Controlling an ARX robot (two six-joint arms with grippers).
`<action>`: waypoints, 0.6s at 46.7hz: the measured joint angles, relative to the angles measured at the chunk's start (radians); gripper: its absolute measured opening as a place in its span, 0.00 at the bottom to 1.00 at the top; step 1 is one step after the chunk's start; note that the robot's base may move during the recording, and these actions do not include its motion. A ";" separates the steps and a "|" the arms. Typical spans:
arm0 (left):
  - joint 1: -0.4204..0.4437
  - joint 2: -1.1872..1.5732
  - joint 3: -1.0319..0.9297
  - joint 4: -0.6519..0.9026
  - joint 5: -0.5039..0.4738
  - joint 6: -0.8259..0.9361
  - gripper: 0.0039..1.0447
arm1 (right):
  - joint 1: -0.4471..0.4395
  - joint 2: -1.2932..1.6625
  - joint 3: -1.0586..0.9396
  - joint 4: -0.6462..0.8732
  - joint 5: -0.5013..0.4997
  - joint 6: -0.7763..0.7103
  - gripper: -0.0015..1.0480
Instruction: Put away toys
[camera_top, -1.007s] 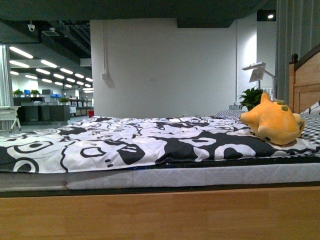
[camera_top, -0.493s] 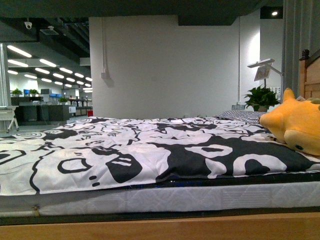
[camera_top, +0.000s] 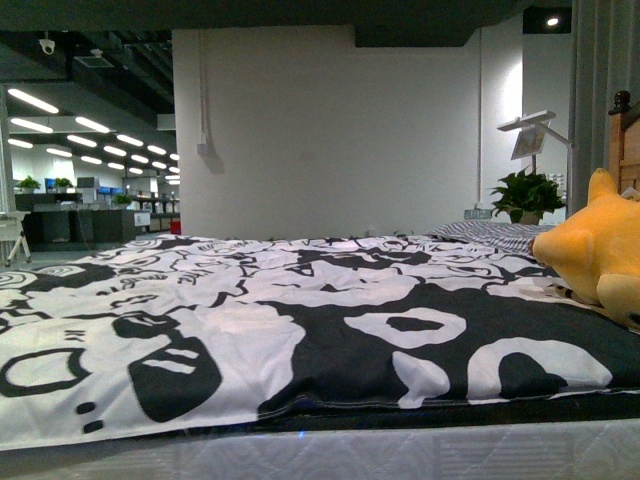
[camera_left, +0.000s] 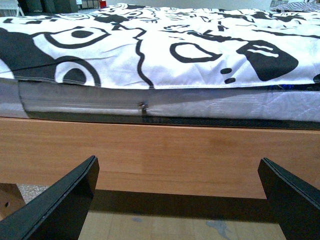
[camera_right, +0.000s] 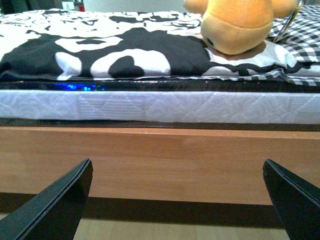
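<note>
The orange-yellow plush animal (camera_top: 598, 252) lies on the bed at the far right of the front view, partly cut off by the frame edge. In the right wrist view the plush animal (camera_right: 240, 22) rests on the bedding above the mattress edge, snout toward me. My right gripper (camera_right: 177, 197) is open and empty, low in front of the wooden bed frame (camera_right: 165, 162). My left gripper (camera_left: 177, 195) is open and empty, also low in front of the wooden bed frame (camera_left: 160, 155). Neither gripper shows in the front view.
A black-and-white patterned cover (camera_top: 300, 320) spreads over the mattress (camera_right: 160, 107). A checked cloth (camera_right: 300, 35) lies beside the plush. A wooden headboard (camera_top: 625, 140), a potted plant (camera_top: 528, 195) and a lamp (camera_top: 530, 135) stand at the back right. Floor (camera_left: 165, 227) runs under the bed frame.
The front view has moved closer to the bed. The plush has slid toward the right edge and the wooden bed frame has dropped out of view.
</note>
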 joint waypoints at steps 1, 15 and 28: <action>0.000 0.000 0.000 0.000 0.000 0.000 0.95 | 0.000 0.000 0.000 0.000 0.000 0.000 1.00; 0.000 -0.001 0.000 0.000 0.003 0.000 0.95 | 0.000 0.000 0.000 0.000 0.003 0.000 1.00; 0.000 0.000 0.000 0.000 0.005 0.000 0.95 | 0.000 0.000 0.000 0.000 0.006 0.000 1.00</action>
